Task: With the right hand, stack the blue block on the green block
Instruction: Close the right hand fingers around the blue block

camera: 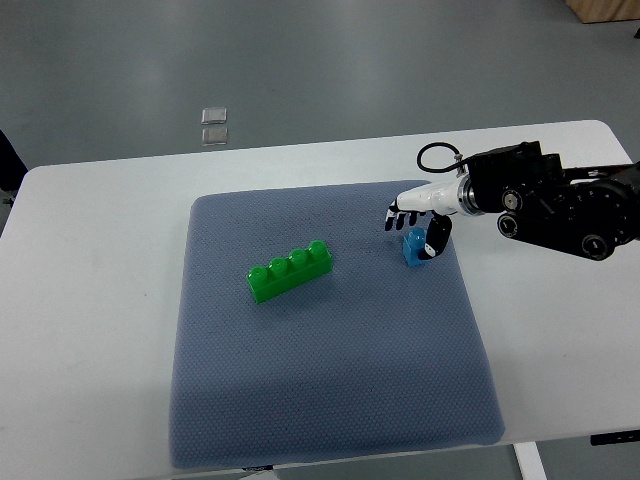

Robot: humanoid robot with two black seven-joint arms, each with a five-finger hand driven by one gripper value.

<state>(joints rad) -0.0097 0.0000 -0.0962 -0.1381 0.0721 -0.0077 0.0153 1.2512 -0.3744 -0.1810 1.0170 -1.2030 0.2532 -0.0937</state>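
The fingers (400, 214) of the right hand (418, 222) look loosely curled about the blue block (413, 246), thumb at its right side; whether they truly pinch it I cannot tell. A shallow hold could let it tip or slip on lifting. The block sits on the grey mat (330, 400), well apart from the green block (290, 271) to its left, on the white tabletop (100, 300).

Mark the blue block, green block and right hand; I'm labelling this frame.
blue block (411, 247): top view, its exposed left face.
green block (290, 271): top view, middle of its studded top.
right hand (418, 212): top view, its white back.
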